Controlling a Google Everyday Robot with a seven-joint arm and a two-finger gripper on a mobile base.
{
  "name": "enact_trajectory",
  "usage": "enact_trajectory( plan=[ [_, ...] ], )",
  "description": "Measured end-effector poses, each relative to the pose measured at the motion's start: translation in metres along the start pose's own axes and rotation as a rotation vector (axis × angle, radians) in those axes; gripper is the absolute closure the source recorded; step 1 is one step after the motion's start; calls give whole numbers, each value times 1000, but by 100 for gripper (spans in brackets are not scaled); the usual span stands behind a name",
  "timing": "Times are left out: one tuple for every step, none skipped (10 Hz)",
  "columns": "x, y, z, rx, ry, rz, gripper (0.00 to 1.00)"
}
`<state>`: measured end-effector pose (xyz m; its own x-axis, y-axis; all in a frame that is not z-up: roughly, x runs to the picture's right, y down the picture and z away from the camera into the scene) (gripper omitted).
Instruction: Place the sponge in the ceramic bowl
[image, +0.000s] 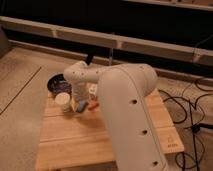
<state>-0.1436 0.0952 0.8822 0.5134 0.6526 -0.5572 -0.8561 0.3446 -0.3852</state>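
Looking down over the wooden surface (75, 142), we find the sponge (81, 105) lying on the boards just right of the white cup (63, 100), with a thin orange-red piece (93, 105) just beside it on the other side. It is not in the ceramic bowl (55, 82), which sits behind and left of the cup, near the surface's far left corner.

The gripper (80, 97) hangs right above the sponge, its fingers apart. Whether they touch the block we cannot tell. We judge the step in hand to be the grasp.

The next move, as we read it, calls for the fingers to come down on either side of the soft block and close. They would then have to lift it clear of the cup on the way to the bowl.

The arm (127, 115) rises from the near right. It bends over the surface, with its wrist turned so the gripper points downward. A small white box (92, 89) stands close behind it.
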Motion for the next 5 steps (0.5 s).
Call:
enact_trajectory(
  plan=[
    [-1,2,-1,-3,-14,-50,35],
    [-3,5,-2,-6,-22,-80,35],
    [-3,7,-2,-8,-25,-88,35],
    [-4,7,-2,-9,-27,-88,35],
    [-4,7,-2,-10,-26,-88,35]
  ],
)
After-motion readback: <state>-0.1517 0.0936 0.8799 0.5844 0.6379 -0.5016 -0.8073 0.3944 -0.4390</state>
